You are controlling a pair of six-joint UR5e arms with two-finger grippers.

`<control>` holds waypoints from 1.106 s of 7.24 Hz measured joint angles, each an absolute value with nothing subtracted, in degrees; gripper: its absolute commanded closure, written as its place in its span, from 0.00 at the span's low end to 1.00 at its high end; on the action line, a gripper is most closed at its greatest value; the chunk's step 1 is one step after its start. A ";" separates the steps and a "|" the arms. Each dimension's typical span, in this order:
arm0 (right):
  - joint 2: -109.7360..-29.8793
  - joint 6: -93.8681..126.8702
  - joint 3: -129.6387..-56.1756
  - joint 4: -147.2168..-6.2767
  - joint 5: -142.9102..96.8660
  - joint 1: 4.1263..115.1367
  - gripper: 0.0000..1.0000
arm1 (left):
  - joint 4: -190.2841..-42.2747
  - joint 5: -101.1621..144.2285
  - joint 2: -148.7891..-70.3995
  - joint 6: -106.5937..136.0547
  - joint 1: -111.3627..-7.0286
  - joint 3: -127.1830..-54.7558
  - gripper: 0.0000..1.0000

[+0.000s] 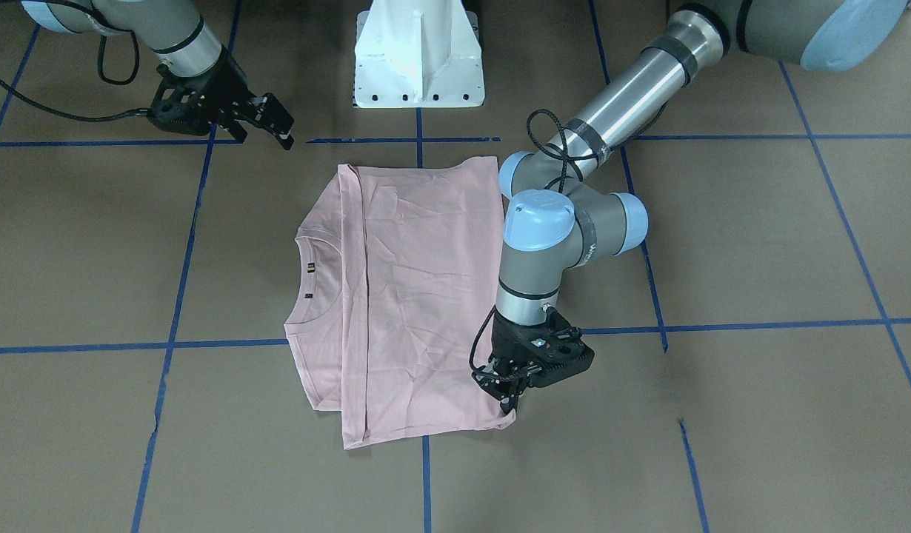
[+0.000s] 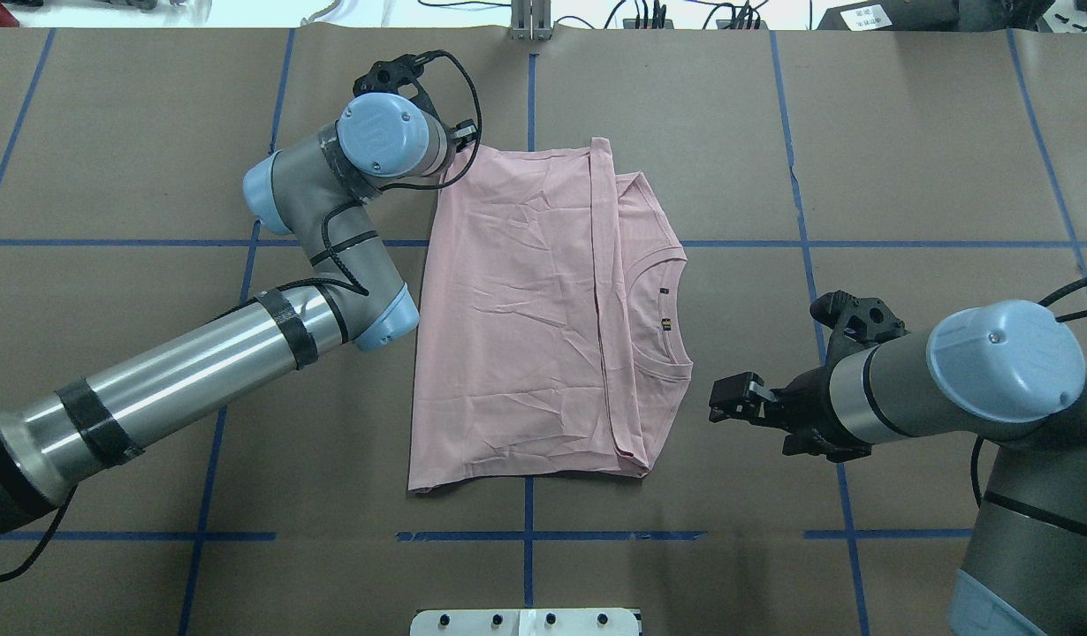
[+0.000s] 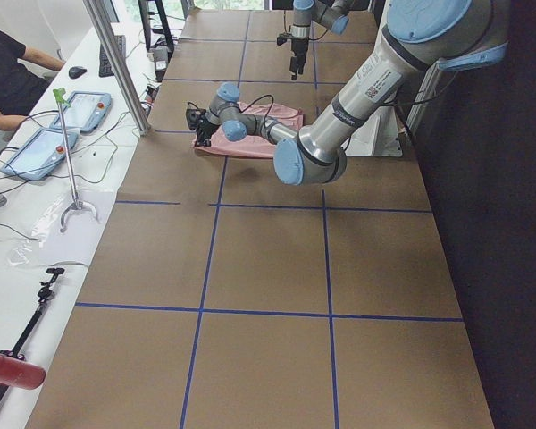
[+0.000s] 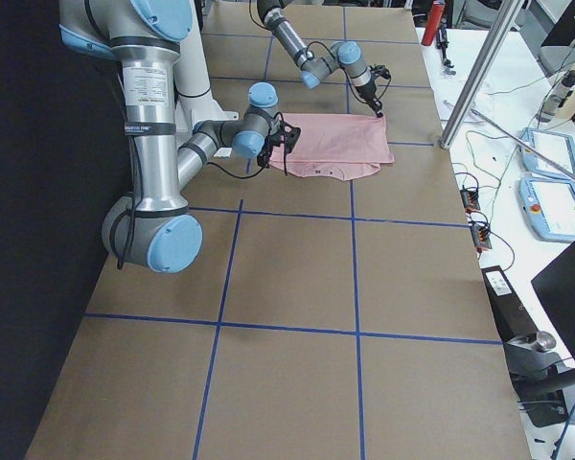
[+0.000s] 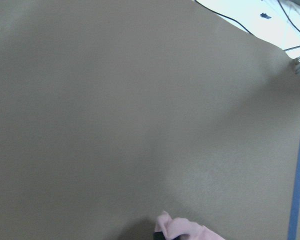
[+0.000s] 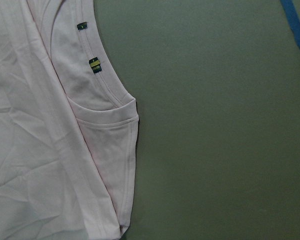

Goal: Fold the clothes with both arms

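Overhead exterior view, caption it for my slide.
Left gripper grips a far corner of the folded T-shirt; right gripper hovers open beside its collar.

The left arm [image 1: 618,96] reaches in from the upper right, its wrist bent down at a slant. At lower centre the left gripper [image 1: 509,400] pinches a T-shirt [image 1: 418,281] corner. The right arm [image 1: 181,37] sits upper left, with the right gripper [image 1: 263,124] spread apart.

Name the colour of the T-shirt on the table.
The T-shirt is pale pink; the overhead exterior view shows it best.

No writing is legible; the neck label [image 6: 94,65] inside the pink T-shirt [image 2: 517,318] is too small to read.
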State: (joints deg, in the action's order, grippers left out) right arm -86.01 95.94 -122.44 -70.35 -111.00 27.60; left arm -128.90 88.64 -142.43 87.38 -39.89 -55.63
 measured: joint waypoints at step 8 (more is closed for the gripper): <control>-84.69 96.01 -121.56 -70.84 -110.62 27.62 0.00 | -128.03 89.56 -139.92 84.28 -41.06 -58.68 0.00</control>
